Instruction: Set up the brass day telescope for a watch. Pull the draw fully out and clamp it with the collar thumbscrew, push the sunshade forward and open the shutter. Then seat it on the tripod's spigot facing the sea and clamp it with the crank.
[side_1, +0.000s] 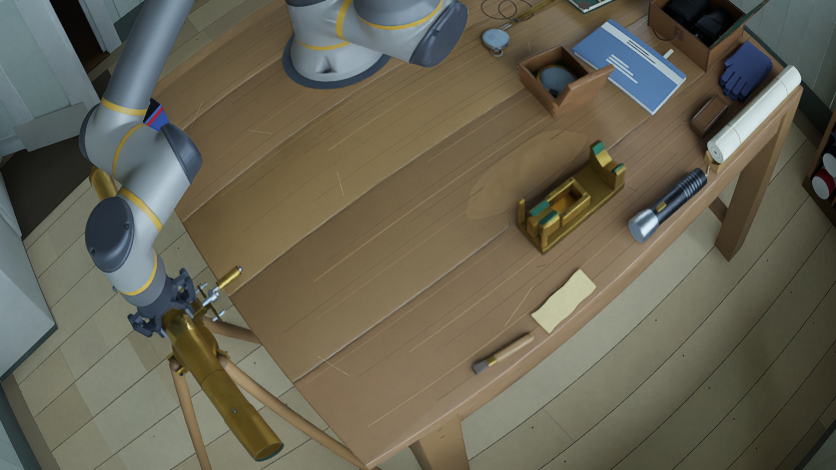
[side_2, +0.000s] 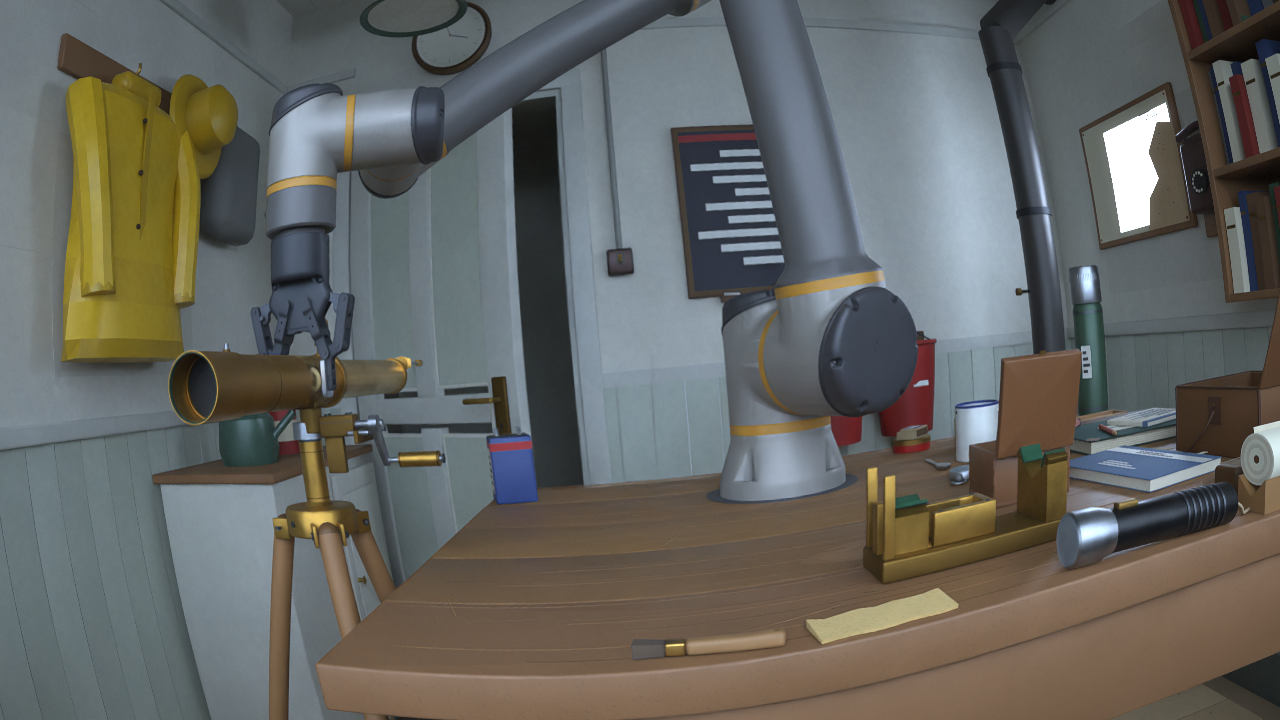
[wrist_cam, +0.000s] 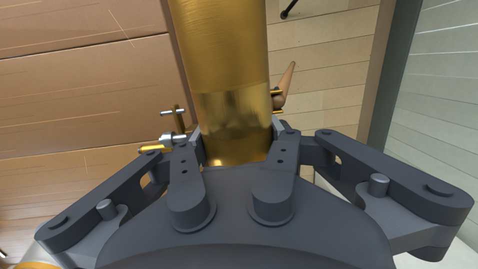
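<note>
The brass telescope lies level on top of the tripod, left of the table. Its wide sunshade end points to the front and its draw points to the back, along the table's left edge. I grip the telescope's tube from above with my gripper, just over the tripod head. In the wrist camera the tube runs straight out between my fingers. The crank sticks out from the tripod head toward the table, with a brass handle.
The empty brass cradle sits on the table's right half. Near it lie a torch, a cloth and a small brush. Boxes, a blue book and a paper roll crowd the far right corner.
</note>
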